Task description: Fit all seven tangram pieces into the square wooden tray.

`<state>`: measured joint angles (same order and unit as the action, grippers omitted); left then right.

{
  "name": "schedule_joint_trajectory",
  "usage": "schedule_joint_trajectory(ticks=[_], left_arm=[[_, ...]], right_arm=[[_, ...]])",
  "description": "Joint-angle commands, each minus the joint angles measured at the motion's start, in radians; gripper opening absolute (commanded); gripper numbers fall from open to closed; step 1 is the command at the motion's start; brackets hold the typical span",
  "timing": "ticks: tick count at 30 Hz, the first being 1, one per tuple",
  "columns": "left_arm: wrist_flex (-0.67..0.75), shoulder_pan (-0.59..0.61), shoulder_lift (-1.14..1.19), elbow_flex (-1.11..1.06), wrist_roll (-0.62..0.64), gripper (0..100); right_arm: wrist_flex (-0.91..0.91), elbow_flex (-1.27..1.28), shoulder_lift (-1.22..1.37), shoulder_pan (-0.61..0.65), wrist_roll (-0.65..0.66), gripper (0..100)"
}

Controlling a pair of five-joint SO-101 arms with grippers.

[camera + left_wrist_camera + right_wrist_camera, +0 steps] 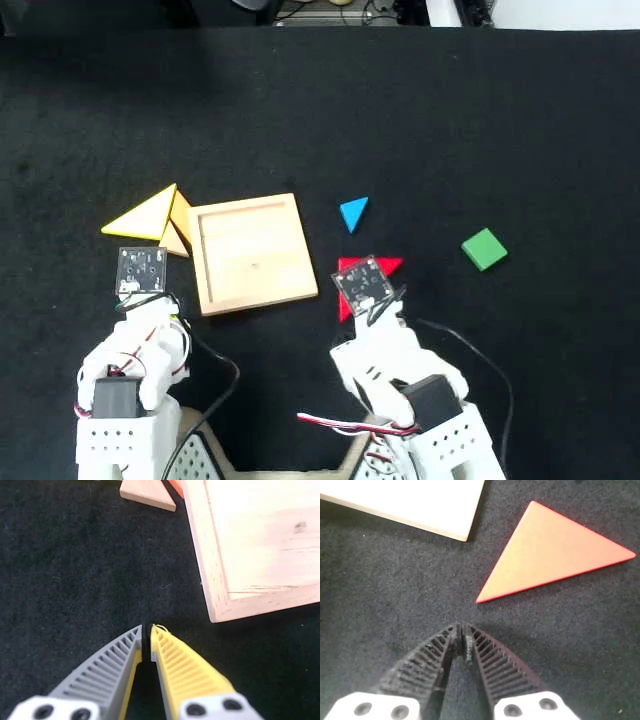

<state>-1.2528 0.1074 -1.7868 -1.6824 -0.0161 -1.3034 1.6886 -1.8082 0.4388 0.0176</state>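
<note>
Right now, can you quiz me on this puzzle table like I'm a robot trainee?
1. True or false: a piece already lies inside the wooden tray.
2. Which colour piece lies farthest from the tray? A blue, B green, C yellow.
3. Fill the gap: the left pincer and the right pincer are both ___.
Key: 1 false, the tray holds nothing. 2 B, the green square. 3 shut.
</note>
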Motion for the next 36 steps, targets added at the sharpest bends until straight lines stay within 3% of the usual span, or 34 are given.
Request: schedule_joint_trajectory(ticks=[1, 18, 26, 36], left_arm=[[-0.006, 0.001, -0.006, -0.018, 0.006, 5], [-0.006, 0.001, -0.006, -0.018, 0.008, 5], [-0.006, 0.004, -0.006, -0.018, 0.008, 5], [-0.006, -0.002, -0.006, -0.018, 0.008, 5]], right_arm=[[-0.008, -0.004, -0.094, -0.014, 0.000, 1.1], [-0.008, -0.004, -0.093, -0.025, 0.000, 1.1], [0.000, -0.004, -0.088, -0.282, -0.003, 1.1], [-0.003, -0.004, -0.088, -0.226, -0.006, 1.1]])
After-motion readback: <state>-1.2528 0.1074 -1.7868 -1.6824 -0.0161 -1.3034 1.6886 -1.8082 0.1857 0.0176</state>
